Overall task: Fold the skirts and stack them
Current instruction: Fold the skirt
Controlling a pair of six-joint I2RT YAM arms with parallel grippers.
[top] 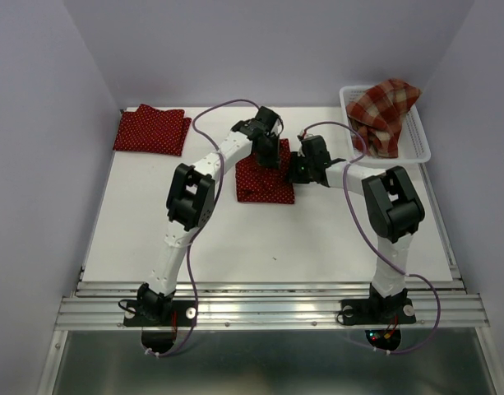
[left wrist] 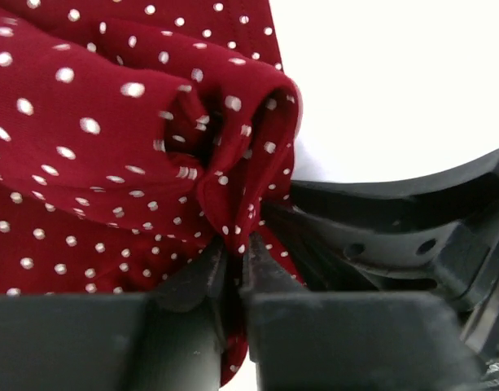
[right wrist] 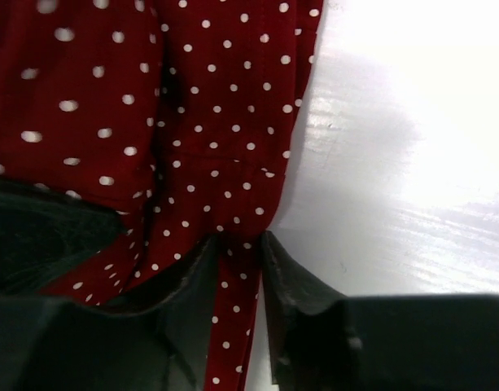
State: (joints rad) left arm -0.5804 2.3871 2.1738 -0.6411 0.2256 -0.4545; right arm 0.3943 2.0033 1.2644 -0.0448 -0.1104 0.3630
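1. A white mesh basket [top: 418, 146] stands at the far right corner of the worktop [top: 317, 239].
2. The red-and-cream plaid skirt [top: 387, 111] lies bunched in the basket. It heaps above the rim, and part of it spills over the far wall.
3. A folded dotted skirt [top: 151, 130] lies flat at the far left corner, well apart from both arms.
4. The middle dotted skirt [top: 264, 185] lies on the worktop's centre as a rough rectangle, with both hands at its far part.
5. The left hand [top: 265, 150] sits over the skirt's far edge. Its wrist view shows the left hand [left wrist: 235, 261] pinching a bunched fold of the dotted cloth, which rolls up just beyond the fingertips.
6. The right hand [top: 298, 169] sits at the skirt's right edge, near the left one. Its wrist view shows the right hand [right wrist: 239, 252] pinching a narrow strip of the cloth's edge, with bare white worktop to the right of it.
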